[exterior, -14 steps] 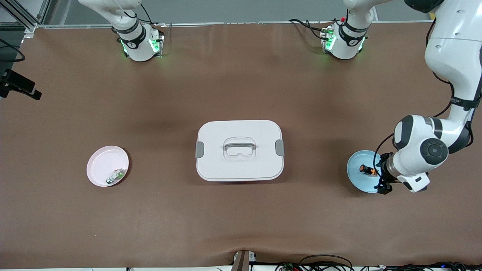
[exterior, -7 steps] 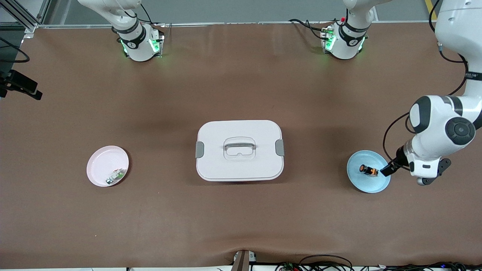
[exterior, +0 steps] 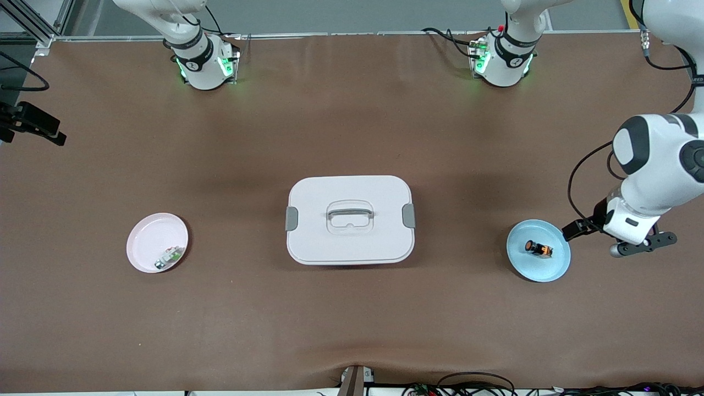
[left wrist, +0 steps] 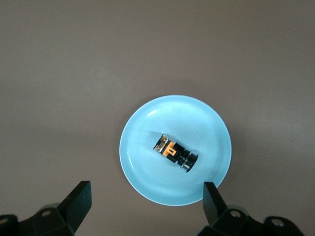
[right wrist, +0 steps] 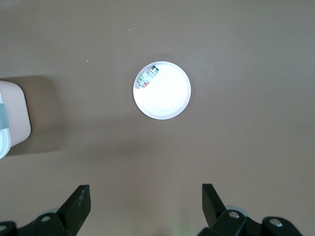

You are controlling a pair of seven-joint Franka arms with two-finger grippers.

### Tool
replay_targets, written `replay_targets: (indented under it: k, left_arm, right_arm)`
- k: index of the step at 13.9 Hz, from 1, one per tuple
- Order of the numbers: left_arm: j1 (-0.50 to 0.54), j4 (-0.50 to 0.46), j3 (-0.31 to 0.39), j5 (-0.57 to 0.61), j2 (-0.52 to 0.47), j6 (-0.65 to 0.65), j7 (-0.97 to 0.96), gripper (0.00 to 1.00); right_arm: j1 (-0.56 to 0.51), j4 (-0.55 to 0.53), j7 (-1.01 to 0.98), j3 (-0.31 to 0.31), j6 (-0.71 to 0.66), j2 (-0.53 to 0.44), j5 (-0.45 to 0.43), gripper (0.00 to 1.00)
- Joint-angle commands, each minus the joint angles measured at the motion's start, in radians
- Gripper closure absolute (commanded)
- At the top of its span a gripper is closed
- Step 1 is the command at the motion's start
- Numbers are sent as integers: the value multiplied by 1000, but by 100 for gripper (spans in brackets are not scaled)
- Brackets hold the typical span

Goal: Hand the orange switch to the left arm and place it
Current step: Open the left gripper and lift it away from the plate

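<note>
Withdrawal step, nothing grasped: orange switch (left wrist: 174, 154) lying in blue plate (left wrist: 147, 182). Left gripper (left wrist: 145, 204) spread wide above it; right gripper (right wrist: 142, 201) spread, waiting over pink plate (right wrist: 165, 101). Next: keep rising, pull away from blue plate.

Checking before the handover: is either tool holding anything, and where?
Nothing is held. The left tool is open above the blue plate, where the orange switch lies. The right tool is open, high above the table.
</note>
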Motion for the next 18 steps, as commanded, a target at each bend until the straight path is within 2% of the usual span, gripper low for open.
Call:
replay_targets:
  k: [1,4,8,10,12,15,18]
  left_arm:
    - [-2,-20,0,-52,-93,3,60,0]
    - [-2,2,-6,-55,-167,-23,62,0]
    - [1,107,-12,-60,-230,-223,95,0]
    - [-1,218,-12,-81,-224,-352,95,0]
    - [-5,363,-9,-78,-176,-502,97,0]
    - [5,387,-8,-83,-187,-555,189,0]
    - [5,387,-9,-84,-219,-607,200,0]
  right_arm:
    - [-9,11,0,-3,-12,0,22,0]
    - [-23,11,-3,-5,-11,0,44,0]
    - [-23,11,-1,-5,-11,0,44,0]
    - [-23,11,0,-5,-14,0,44,0]
    - [-23,11,3,-5,-18,0,44,0]
    - [-23,11,5,-5,-20,-1,44,0]
    - [-25,11,-1,-6,-18,-1,44,0]
